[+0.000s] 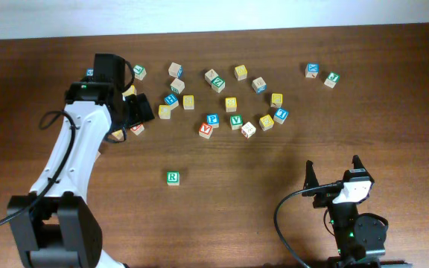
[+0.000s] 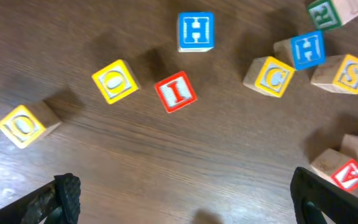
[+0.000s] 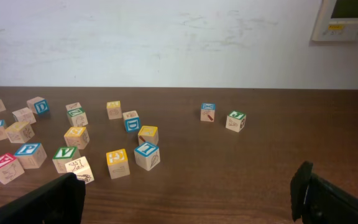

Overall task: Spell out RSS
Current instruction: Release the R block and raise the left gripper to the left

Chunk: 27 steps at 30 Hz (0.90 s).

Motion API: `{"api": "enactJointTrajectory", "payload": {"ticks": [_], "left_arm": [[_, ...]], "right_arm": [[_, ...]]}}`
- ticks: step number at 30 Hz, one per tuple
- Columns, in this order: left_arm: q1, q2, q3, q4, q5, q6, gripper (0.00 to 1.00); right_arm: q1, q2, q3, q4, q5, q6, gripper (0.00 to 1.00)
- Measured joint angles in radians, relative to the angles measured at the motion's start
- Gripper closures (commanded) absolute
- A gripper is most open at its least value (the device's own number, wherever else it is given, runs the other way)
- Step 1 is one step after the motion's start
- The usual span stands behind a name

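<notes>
The green R cube (image 1: 173, 177) stands alone on the table, in front of the cube scatter. One yellow S cube (image 2: 347, 73) shows at the right of the left wrist view, beside a blue H cube and a yellow C cube; overhead it is (image 1: 188, 102). Other yellow cubes lie in the scatter, their letters too small to read. My left gripper (image 1: 141, 110) (image 2: 188, 202) is open and empty, hovering at the left end of the scatter. My right gripper (image 1: 334, 177) (image 3: 188, 199) is open and empty at the front right.
Many letter cubes are spread across the back of the table, among them a green V cube (image 1: 235, 120) (image 3: 64, 155) and a red I cube (image 2: 176, 92). Two cubes (image 1: 313, 71) sit apart at the back right.
</notes>
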Motion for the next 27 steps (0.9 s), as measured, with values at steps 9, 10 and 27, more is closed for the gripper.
{"api": "enactJointTrajectory", "payload": {"ticks": [9, 10, 27], "left_arm": [[-0.017, 0.001, -0.008, 0.303, 0.157, -0.004, 0.01], [-0.032, 0.005, -0.007, 0.322, 0.164, -0.004, 0.01], [0.171, 0.109, -0.008, 0.156, -0.005, -0.067, 0.01]], "right_arm": [[0.0, 0.0, 0.0, 0.0, 0.0, 0.0, 0.02], [0.0, 0.0, 0.0, 0.0, 0.0, 0.0, 0.02], [0.0, 0.0, 0.0, 0.0, 0.0, 0.0, 0.02]]}}
